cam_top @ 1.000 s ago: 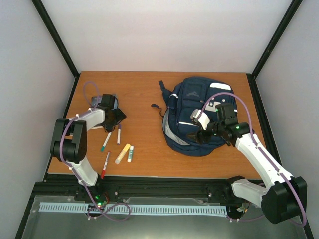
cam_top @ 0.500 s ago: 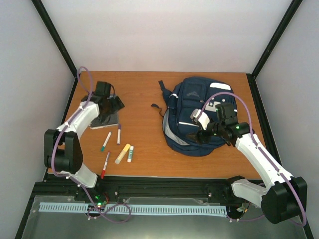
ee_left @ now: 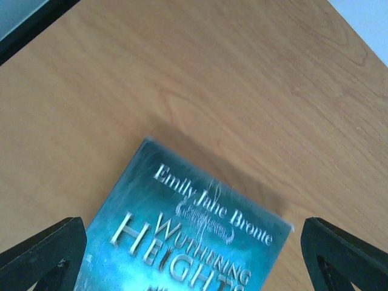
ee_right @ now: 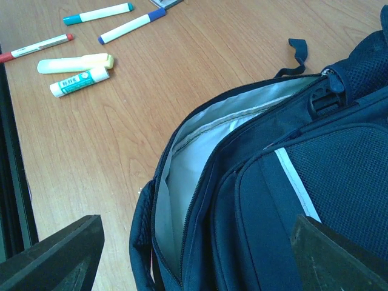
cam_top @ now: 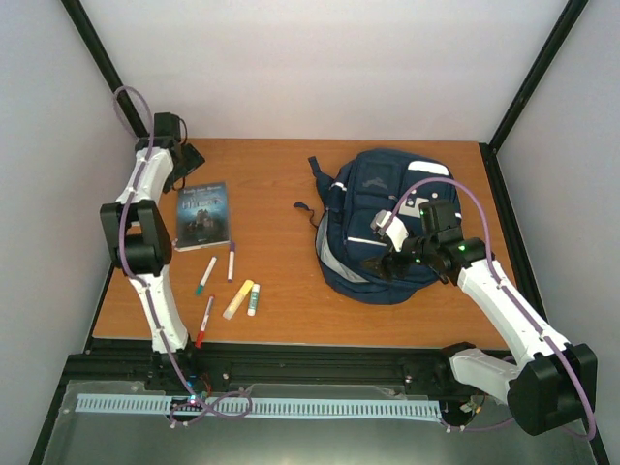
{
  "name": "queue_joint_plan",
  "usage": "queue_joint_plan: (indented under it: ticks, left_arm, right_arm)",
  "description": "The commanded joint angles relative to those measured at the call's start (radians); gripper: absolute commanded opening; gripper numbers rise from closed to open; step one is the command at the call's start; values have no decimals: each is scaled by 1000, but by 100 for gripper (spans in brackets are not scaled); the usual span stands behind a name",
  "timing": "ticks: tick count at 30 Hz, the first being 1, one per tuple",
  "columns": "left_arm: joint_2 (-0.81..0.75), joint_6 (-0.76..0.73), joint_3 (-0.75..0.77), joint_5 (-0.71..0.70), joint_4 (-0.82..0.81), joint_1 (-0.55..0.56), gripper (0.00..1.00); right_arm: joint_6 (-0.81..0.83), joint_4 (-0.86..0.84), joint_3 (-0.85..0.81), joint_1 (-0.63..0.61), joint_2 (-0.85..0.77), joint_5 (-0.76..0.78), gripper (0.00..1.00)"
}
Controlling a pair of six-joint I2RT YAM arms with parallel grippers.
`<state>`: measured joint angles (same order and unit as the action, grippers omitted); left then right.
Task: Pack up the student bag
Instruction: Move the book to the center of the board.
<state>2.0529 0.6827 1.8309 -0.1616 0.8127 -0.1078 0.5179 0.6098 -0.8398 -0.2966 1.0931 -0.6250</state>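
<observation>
Wood-topped bench [cam_top: 281, 184], white walls around it: we see the student bag [cam_top: 373, 208] lying on the right half, its main zip gaping to show pale lining in the right wrist view. Our right hand [cam_top: 386, 263] hovers over the bag's near edge, fingers spread wide, gripping nothing. Our left hand [cam_top: 186, 158] hangs at the far-left corner, equally wide and empty, just beyond a paperback book [cam_top: 203, 215]. Markers [cam_top: 205, 275] and a glue stick [cam_top: 253, 299] lie nearer us.

White-striped navy student bag [cam_top: 373, 194], teal book [cam_top: 203, 215], orange-brown wood-grain table [cam_top: 281, 281]
</observation>
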Motion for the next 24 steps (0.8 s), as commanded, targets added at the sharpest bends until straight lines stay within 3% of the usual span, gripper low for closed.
queue_joint_plan:
  ticks: [1,13,18,24]
  left_arm:
    - [135,-128,135,-21,69,-21,100]
    - [174,-256,-12,211,-52,-108,100]
    - [189,-244,-73,356,-96,-109,93]
    - [136,-242,-180,401,-166,-56,90]
  right_arm:
    - [-17,-17,-23,4,-9,-18,86]
    - [-15,-15,-22,4,7,-27,86]
    - [-15,-13,-24,4,10,-27,86]
    - [-2,-3,-27,4,32,-42,85]
